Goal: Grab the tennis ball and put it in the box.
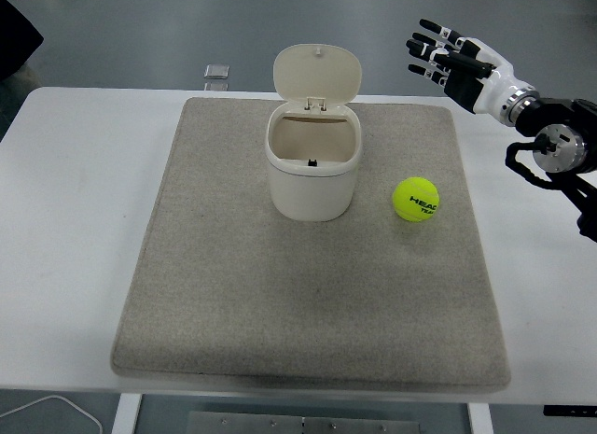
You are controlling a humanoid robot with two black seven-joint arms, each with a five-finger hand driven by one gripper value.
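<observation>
A yellow-green felt tennis ball (416, 199) printed "HEAD" lay at three o'clock of the cream plastic lidded box (312, 163); the right hand (457, 64) hovered at one o'clock, fingers spread, empty.

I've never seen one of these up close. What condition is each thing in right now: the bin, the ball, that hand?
Box: upright on the mat, lid flipped open, nothing visible inside.
Tennis ball: resting on the mat to the box's right, untouched.
Right robot hand: raised above the table's far right, fingers spread, holding nothing.
Mat: lying flat on the table.
</observation>
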